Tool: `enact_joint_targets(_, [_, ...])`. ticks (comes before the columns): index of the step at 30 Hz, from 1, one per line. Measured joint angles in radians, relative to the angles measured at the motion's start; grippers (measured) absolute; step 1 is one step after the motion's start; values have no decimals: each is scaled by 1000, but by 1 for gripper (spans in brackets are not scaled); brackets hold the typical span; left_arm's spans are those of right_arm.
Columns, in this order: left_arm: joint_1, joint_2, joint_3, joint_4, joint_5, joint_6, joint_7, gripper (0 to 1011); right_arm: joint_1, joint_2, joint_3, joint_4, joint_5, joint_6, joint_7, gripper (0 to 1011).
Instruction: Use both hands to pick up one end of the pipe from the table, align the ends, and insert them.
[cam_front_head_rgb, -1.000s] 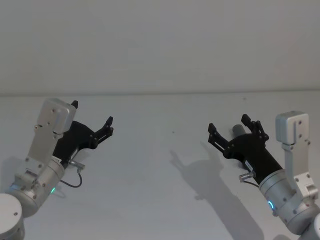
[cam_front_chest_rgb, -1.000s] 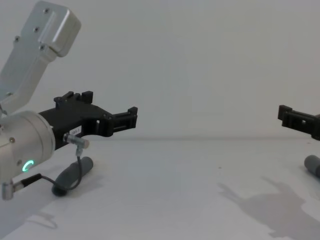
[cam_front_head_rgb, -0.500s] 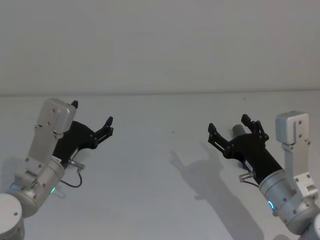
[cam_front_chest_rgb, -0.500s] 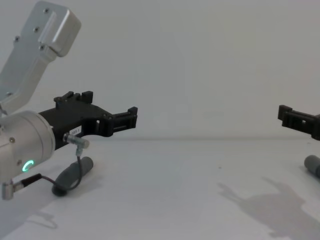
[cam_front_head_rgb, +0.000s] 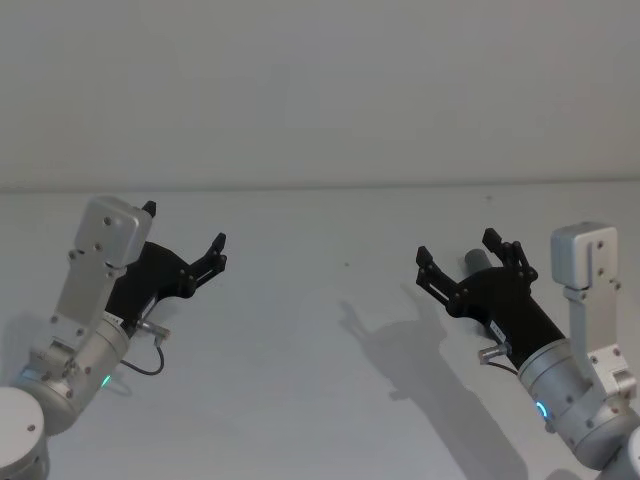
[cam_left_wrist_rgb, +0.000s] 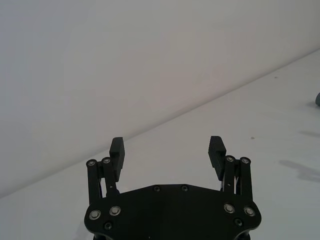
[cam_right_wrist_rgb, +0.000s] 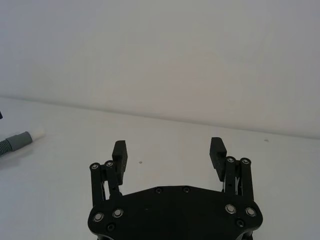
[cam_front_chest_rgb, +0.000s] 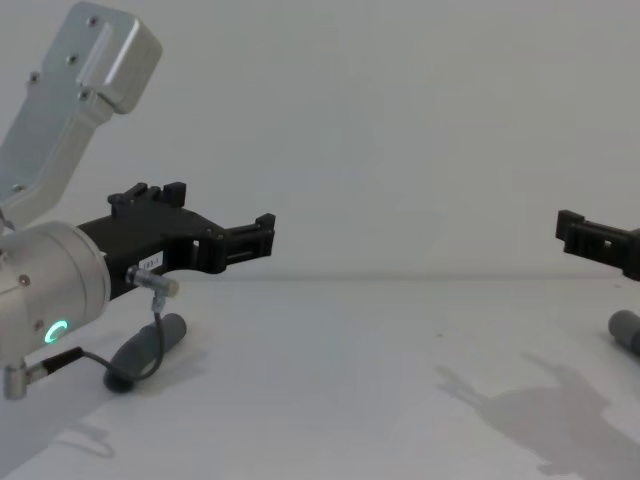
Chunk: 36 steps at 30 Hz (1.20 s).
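Two pieces of the pipe lie apart on the white table (cam_front_head_rgb: 300, 230). One dark grey piece (cam_front_chest_rgb: 148, 350) rests below my left gripper (cam_front_head_rgb: 185, 228); the right wrist view shows this piece (cam_right_wrist_rgb: 16, 141) with its whitish tip (cam_right_wrist_rgb: 36, 134). The other piece (cam_front_head_rgb: 477, 260) lies just behind my right gripper (cam_front_head_rgb: 456, 246), and its grey end (cam_front_chest_rgb: 626, 329) shows low at the chest view's right edge. Both grippers hover above the table, open and holding nothing. The left gripper (cam_left_wrist_rgb: 166, 147) and the right gripper (cam_right_wrist_rgb: 168, 147) have wide gaps between their fingers.
A pale grey wall (cam_front_head_rgb: 320, 90) rises behind the table's far edge. The table's middle (cam_front_chest_rgb: 340, 380) between the two arms is bare, apart from the right arm's shadow (cam_front_head_rgb: 420, 360).
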<state>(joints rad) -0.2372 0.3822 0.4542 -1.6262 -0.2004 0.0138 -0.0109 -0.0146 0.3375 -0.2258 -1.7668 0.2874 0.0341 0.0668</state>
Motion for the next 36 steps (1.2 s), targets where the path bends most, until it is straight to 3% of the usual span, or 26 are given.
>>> enact_joint_targets(17, [-27,-10,6,11,15,3,-4,1001,0,0,0,0,0,0,0,1004])
enact_joint_targets(25, [-75,-23,14,11,43,57,-7,1002,0,0,0,0,0,0,0,1004])
enact_joint_targets(36, [-113,-12,-5,-39,67,190,-4,1001,0,0,0,0,0,0,0,1004])
